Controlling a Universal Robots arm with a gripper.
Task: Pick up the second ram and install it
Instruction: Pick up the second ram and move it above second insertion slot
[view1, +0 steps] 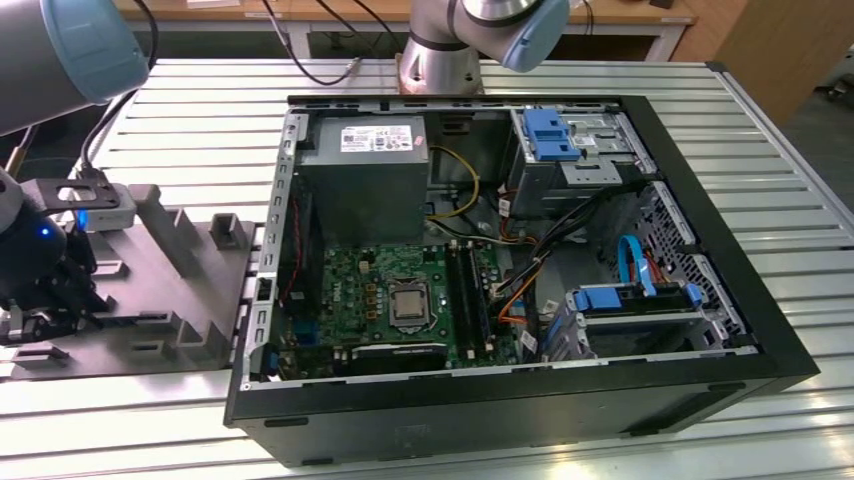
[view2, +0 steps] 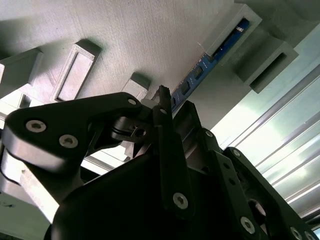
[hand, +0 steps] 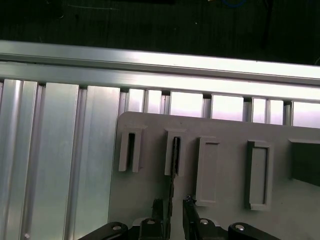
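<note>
The second ram (view2: 220, 50), a thin blue stick with dark chips, stands on edge in a slot of a grey holder block (view2: 125, 40). In the first wrist view the ram (hand: 176, 152) appears edge-on in the holder (hand: 225, 135). My gripper (hand: 172, 204) straddles its near end, one dark finger on each side with small gaps, so it is only partly open. The second wrist view has the gripper (view2: 175, 102) at the same end of the stick. In the exterior view the gripper (view1: 40, 320) hangs over the holder (view1: 174, 270) at that view's left, beside the open computer case (view1: 694, 240).
The motherboard (view1: 387, 290) lies inside the case with black memory slots (view1: 465, 290) beside the processor socket. A power supply (view1: 363, 170), drive cages and loose cables crowd the case. The holder has several other pockets. All of it rests on a ribbed aluminium table (view1: 801, 190).
</note>
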